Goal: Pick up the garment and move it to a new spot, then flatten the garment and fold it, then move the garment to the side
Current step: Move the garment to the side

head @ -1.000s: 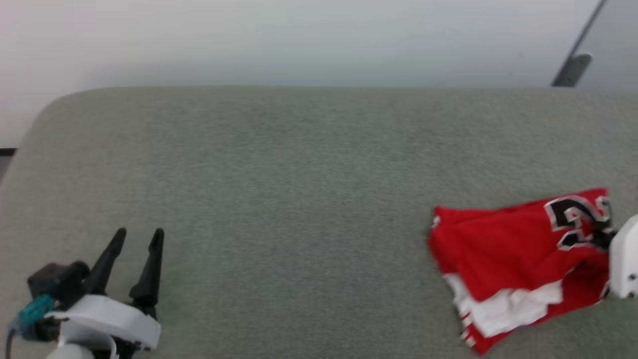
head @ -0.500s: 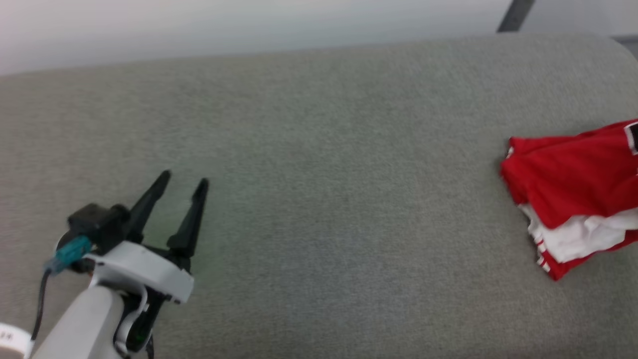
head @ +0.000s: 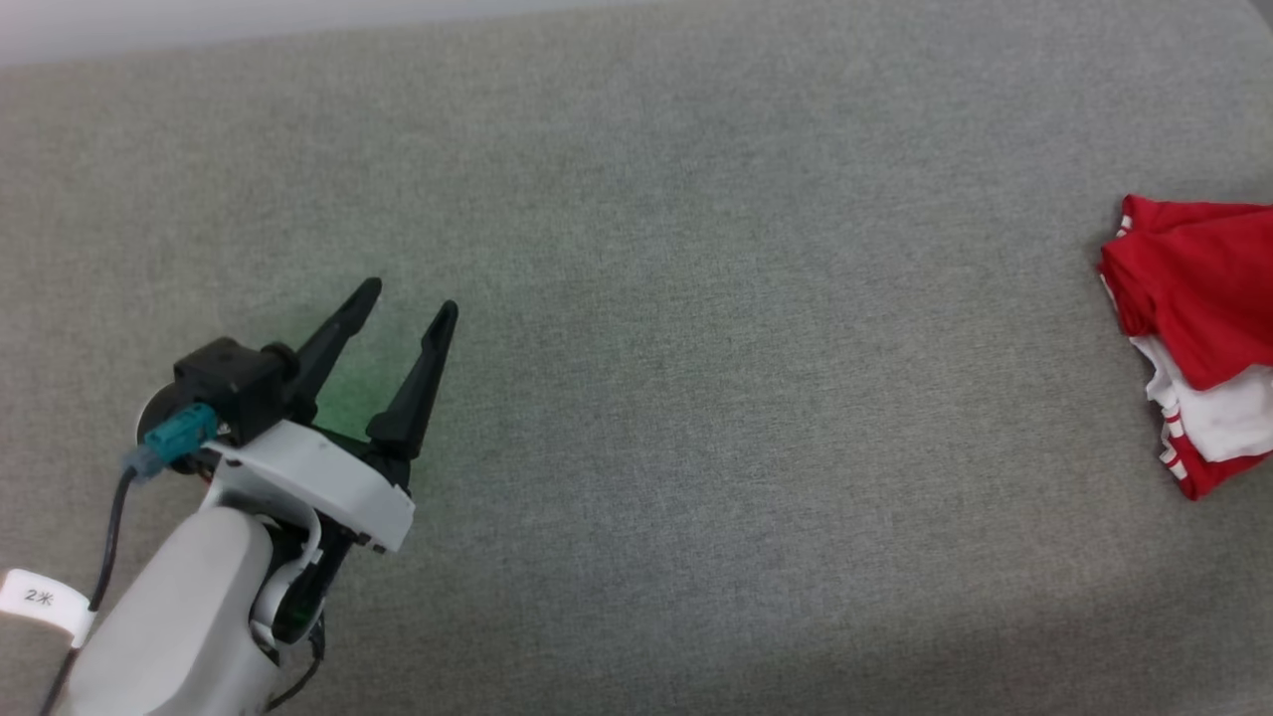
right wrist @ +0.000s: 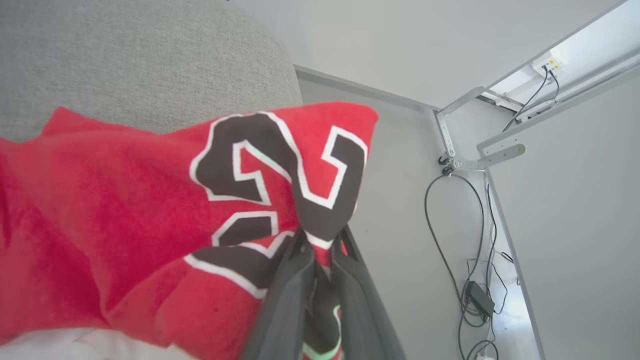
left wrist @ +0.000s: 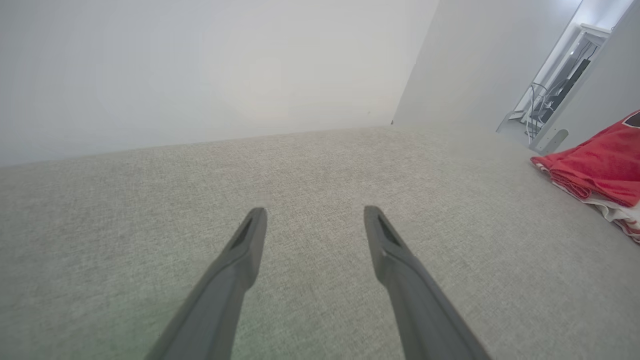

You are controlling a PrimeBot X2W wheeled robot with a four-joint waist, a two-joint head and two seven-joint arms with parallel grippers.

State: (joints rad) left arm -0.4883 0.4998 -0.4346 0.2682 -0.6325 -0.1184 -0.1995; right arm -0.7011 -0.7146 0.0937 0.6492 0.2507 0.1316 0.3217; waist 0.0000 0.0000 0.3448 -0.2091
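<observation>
View shifted; right fingers [right wrist: 280,310] still pinch the garment [right wrist: 100,200].

Cloth garment [right wrist: 100,200], matt woven grey cushion [head: 696,298]

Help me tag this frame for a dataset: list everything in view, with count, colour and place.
garment: one, red with white parts and a black white-outlined number, at the right edge of the head view, lying on the cushion.
cushion: one, grey fabric, under everything.
wall: pale white, behind the cushion.
power adapter: one, dark, with dark cables, on the pale floor beyond the cushion's edge.
metal bracket: one, grey, by the far wall.
left gripper: one, dark fingers, open, over the bare cushion at lower left.
right gripper: one, dark fingers, shut on the garment at the number.
</observation>
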